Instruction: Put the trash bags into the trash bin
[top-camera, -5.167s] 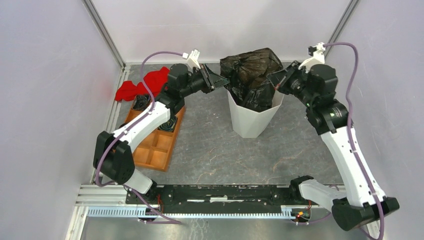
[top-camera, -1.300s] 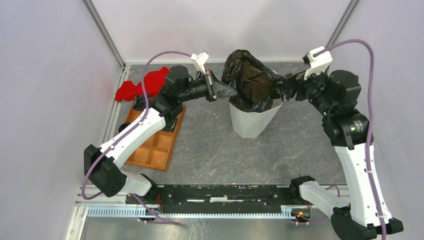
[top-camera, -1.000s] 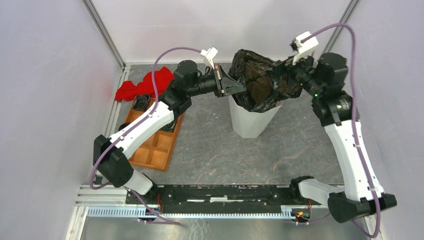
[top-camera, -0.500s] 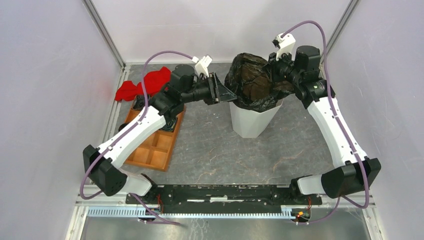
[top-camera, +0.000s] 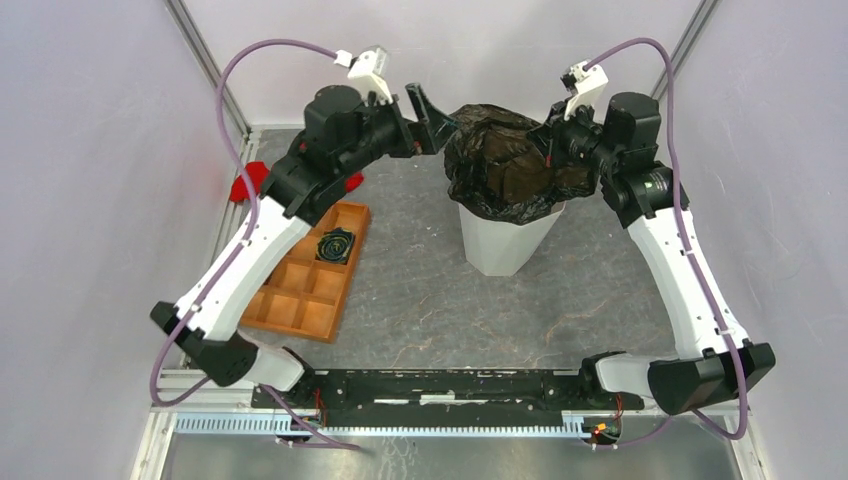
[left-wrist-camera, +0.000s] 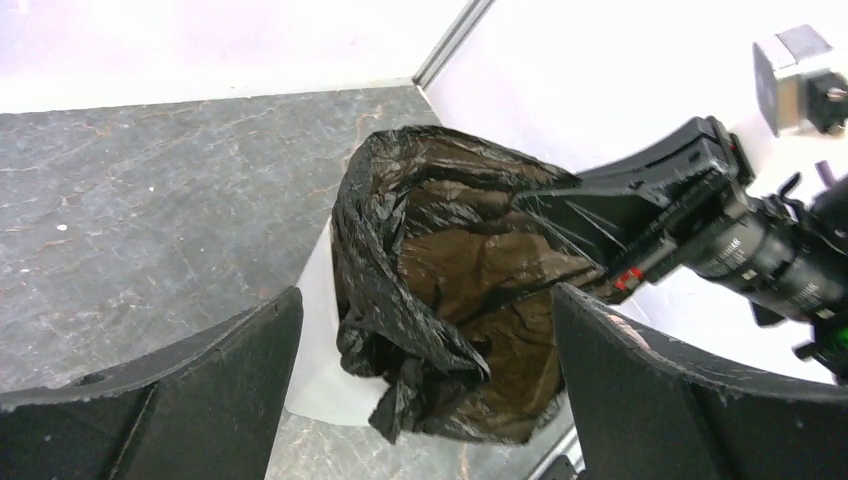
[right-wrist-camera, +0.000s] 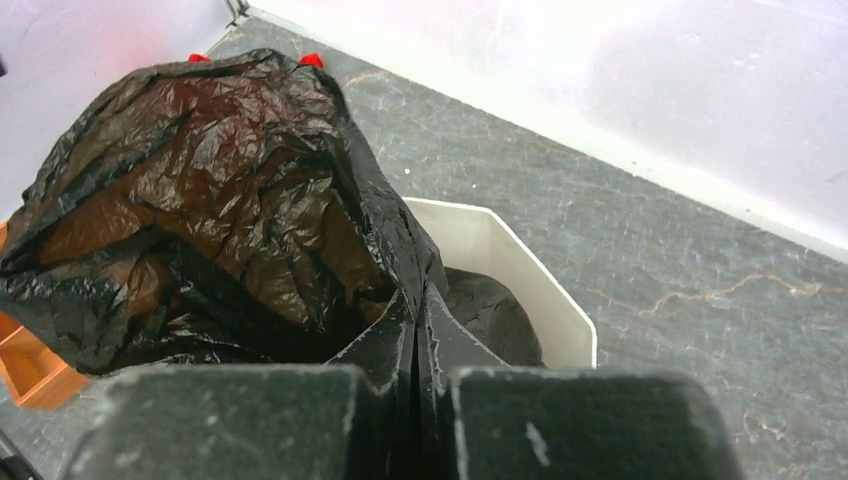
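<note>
- Trash bag (top-camera: 505, 170) bulges from trash bin (top-camera: 505, 248), toward bench's (top-camera: 420, 295) 12 o'clock.
- R gripper (right-wrist-camera: 415, 335) at bag's 3 o'clock, jaws clamped on its film.
- L gripper (top-camera: 437, 114) at 10 o'clock, jaws spread wide, empty.

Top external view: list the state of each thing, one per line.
trash bin: upright, part of rim bare.
trash bag: partly inside trash bin, bulging above rim, mouth open.
left gripper: jaws open, holding nothing.
right gripper: jaws shut on trash bag.
orange tray: flat on table, dark item in one compartment.
</note>
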